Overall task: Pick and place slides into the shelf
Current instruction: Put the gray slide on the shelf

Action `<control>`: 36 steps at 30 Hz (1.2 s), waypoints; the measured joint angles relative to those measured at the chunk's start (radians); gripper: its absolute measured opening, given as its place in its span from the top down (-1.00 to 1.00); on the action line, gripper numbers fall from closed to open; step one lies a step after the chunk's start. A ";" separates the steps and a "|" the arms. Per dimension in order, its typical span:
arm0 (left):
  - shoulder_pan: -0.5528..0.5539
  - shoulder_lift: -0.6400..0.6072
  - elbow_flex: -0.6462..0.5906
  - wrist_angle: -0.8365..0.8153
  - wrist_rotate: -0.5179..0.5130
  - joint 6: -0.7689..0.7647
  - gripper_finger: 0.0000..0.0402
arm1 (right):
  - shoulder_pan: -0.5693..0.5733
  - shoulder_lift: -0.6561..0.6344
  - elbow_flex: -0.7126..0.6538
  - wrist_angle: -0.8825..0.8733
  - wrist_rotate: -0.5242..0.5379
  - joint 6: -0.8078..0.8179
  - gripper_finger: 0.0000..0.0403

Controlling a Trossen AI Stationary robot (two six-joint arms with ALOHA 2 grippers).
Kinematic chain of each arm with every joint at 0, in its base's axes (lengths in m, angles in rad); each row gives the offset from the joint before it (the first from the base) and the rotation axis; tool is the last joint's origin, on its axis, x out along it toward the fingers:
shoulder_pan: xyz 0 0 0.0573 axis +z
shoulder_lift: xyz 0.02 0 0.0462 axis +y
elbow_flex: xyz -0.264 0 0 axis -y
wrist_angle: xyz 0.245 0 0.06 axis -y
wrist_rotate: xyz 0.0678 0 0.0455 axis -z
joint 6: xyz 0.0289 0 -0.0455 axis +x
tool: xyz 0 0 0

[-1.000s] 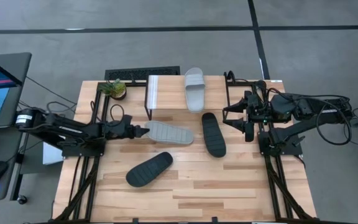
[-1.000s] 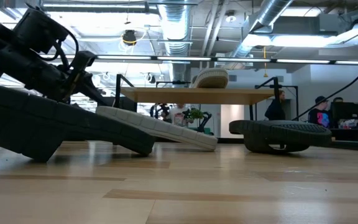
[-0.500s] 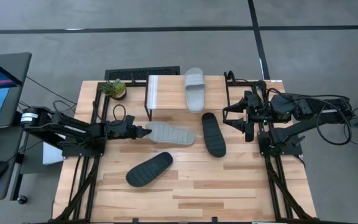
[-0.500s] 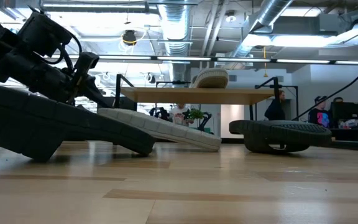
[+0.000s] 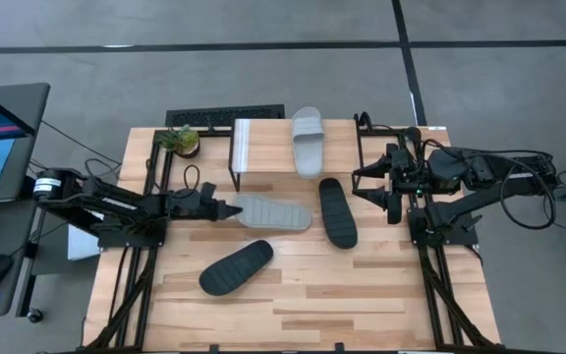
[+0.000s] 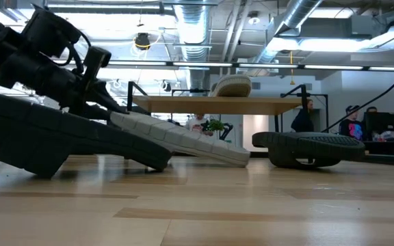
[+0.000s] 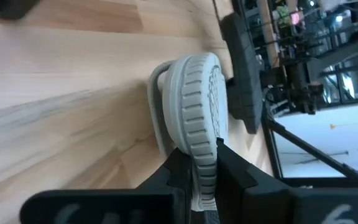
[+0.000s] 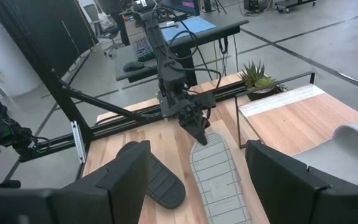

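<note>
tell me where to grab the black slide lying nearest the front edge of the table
Probably its heel end. The black rubber slide lies sole up and slanted, so the strap is underneath. The heel end points toward the back right; a low approach from there could pinch the flat sole edge.

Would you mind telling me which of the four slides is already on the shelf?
The light grey slide lying across the right end of the shelf. The other grey slide is clamped in the left gripper, and both black slides lie on the table.

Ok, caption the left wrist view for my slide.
Left pincer shut on the edge of a grey slide, black slide lying beyond.
</note>
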 joint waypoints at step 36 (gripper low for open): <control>-0.142 -0.400 0.167 -0.058 -0.156 0.249 0.90 | 0.000 0.000 0.000 -0.023 0.000 0.000 -0.27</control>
